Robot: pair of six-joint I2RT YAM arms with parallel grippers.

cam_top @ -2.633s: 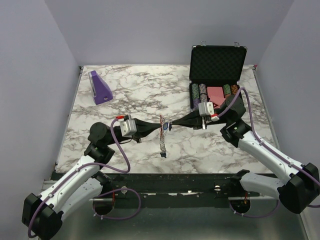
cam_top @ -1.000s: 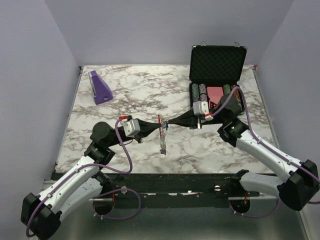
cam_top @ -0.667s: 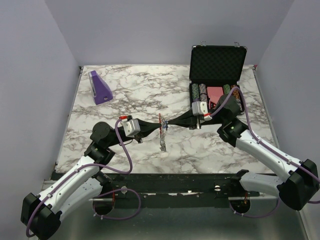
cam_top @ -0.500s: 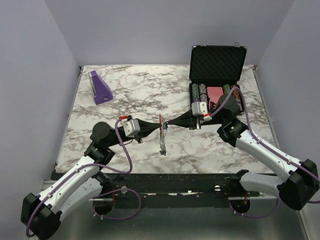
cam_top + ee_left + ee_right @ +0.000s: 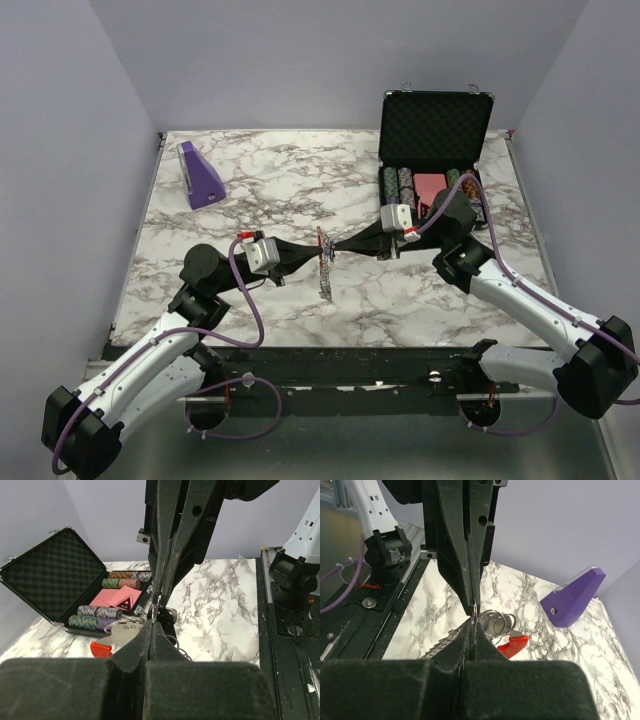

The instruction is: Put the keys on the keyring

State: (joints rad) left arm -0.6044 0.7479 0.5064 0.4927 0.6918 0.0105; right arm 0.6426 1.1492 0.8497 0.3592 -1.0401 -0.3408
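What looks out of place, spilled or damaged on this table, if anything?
Nothing stands out. The chips lie in rows inside the open case, the purple block sits alone far left, and the left gripper and right gripper, both shut, meet at the keyring.

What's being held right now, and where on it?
The keyring: left gripper pinches its thin wire loop and right gripper holds a key against it, tip to tip.

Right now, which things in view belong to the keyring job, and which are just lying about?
Job: keyring, held by the shut left gripper; right gripper, shut, holding a key against it.
Lying about: purple wedge; open black case; poker chips inside it.
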